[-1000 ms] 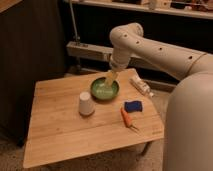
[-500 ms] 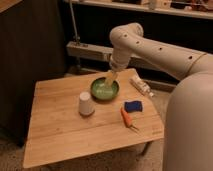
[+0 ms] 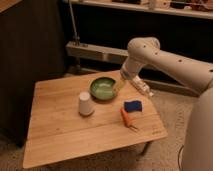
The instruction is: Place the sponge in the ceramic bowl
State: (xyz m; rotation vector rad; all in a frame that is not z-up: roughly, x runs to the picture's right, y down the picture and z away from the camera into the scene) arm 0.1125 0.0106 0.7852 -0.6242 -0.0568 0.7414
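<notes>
Camera view: dark blue soft sponge (image 3: 133, 105) on surface (image 3: 65, 125), likely light, squashy, pinch sides; tool (image 3: 118, 88) at green ceramic bowl (image 3: 102, 89), opening can't tell.

Arm (image 3: 172, 61) white, smooth, rounded; bulbous joint shell with small dark dots; broad white body (image 3: 201, 137) at right; pale gripper (image 3: 118, 88) at arm's tip, beside bowl (image 3: 93, 90) rim.
</notes>
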